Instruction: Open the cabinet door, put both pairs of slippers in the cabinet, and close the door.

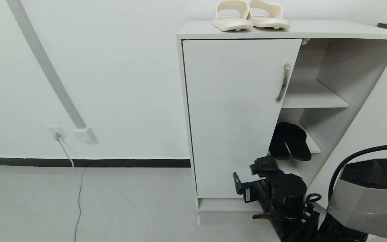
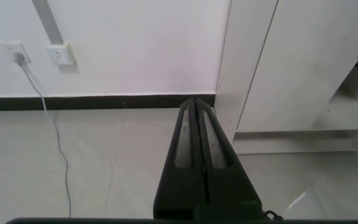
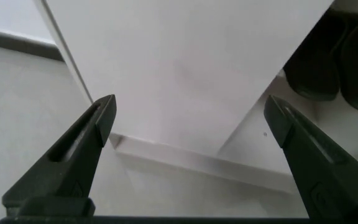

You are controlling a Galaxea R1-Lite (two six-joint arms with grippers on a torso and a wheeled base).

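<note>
The cream slippers are set side by side on top of the cabinet, long axes front to back, high above the right gripper, which is held wide apart low before the cabinet's closed door and judged the nearer one. The black slippers are already lodged on a lower shelf of the cabinet, while the left gripper is pressed together farther off. The cream pair's far ends are cut off.
</note>
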